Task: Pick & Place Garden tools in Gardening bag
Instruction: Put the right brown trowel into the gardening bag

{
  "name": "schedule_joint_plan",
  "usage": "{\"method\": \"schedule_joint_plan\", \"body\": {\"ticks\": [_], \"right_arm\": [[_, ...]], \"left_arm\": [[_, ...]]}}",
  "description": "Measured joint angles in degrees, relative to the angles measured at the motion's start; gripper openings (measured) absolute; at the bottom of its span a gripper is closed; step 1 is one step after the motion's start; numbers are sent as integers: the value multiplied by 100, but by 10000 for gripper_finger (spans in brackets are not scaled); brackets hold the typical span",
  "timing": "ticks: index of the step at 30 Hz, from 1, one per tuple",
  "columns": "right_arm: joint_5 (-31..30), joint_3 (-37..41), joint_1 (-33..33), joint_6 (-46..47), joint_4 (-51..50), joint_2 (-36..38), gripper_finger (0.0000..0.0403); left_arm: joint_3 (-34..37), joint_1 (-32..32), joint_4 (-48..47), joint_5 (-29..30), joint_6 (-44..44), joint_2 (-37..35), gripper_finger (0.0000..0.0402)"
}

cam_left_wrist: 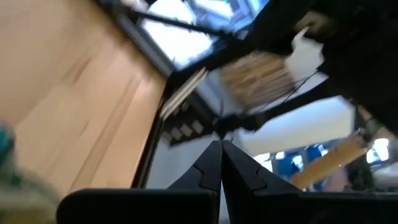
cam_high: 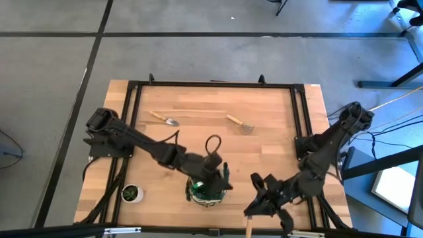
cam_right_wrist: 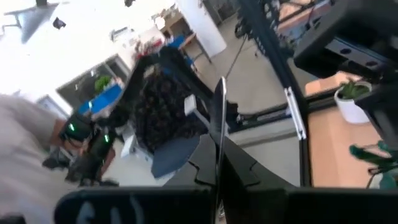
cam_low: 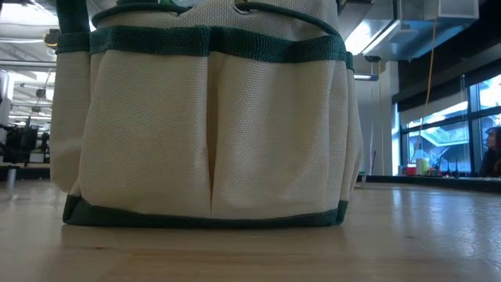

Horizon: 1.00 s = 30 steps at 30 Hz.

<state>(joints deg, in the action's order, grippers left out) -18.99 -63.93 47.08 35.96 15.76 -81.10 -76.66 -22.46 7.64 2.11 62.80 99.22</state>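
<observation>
The gardening bag (cam_high: 208,188) stands near the table's front edge and fills the low view (cam_low: 207,125), its base on the wood. My left gripper (cam_high: 210,169) hovers just above it, shut, with nothing between its fingers (cam_left_wrist: 221,149). To the bag's right, my right gripper (cam_high: 255,206) is shut on a wooden-handled garden tool (cam_high: 249,229). A small trowel (cam_high: 165,119) and a small fork (cam_high: 241,123) lie flat on the far half of the table. My right gripper pinches a thin metal part of the tool (cam_right_wrist: 220,106) between its two fingers; it shows edge-on and runs forward past the fingertips. The fingers lie about level. The wooden handle (cam_left_wrist: 336,158) sticks out toward the table's near edge, clear of the wood.
A small potted plant (cam_high: 131,193) stands at the near left corner, also in the right wrist view (cam_right_wrist: 351,99). A black frame rail (cam_high: 211,84) runs around the table. Bare wood lies between the bag and the two far tools.
</observation>
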Motion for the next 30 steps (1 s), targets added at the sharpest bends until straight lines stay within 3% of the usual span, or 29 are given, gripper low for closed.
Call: {"method": "schedule_joint_plan", "body": {"ticks": [5,11,16,19,25,28,30], "right_arm": [[121,-214,-99,-113,-171,-372,0],[123,-403,-285,-559,-654,-620,0],[57,-406,-453,-365,-915,-632,0],[84,-406,-478,-338,-899,-634,0],[105,-406,-471,-336,-882,-634,0],[105,-406,-474,-334,-827,-634,0],[105,-406,-474,-330,-812,-634,0]], "left_arm": [[0,-376,-905,173,181,0,1],[0,-740,-1724,911,400,0,1],[-15,-1007,-2181,934,265,0,2],[-419,-1206,-2951,1209,-111,4,1],[-1800,-1342,-5640,2487,-400,-5,1],[-2225,-1204,-6280,2428,-533,-12,2],[-2346,-1106,-6149,2124,-912,-4,1]]}}
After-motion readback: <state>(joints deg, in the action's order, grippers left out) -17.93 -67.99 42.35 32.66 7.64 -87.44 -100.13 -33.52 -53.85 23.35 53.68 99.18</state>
